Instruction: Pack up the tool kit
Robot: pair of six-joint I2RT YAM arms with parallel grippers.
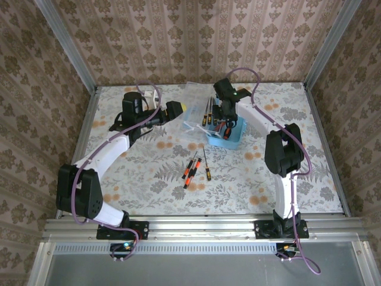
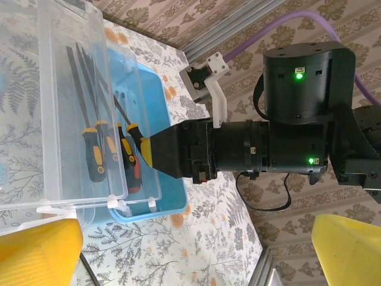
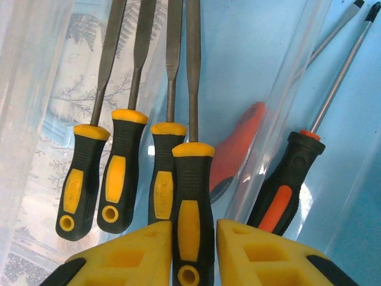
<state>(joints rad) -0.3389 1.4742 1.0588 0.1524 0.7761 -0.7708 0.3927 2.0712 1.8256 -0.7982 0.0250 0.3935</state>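
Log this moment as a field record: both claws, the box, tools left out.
right claw: shut on a yellow-handled file
left claw: open, empty
blue box: open, orange-handled screwdrivers inside
clear lid: holds three other files
table: loose screwdrivers not yet packed

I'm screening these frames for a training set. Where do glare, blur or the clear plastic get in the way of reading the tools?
Right wrist: sharp and bright, but the clear case edge glints and warps the orange handle behind it; the gripped file is crisp. Left wrist: the near yellow fingers are soft, the clear case hazes the files. Top external: even light, loose screwdrivers tiny.
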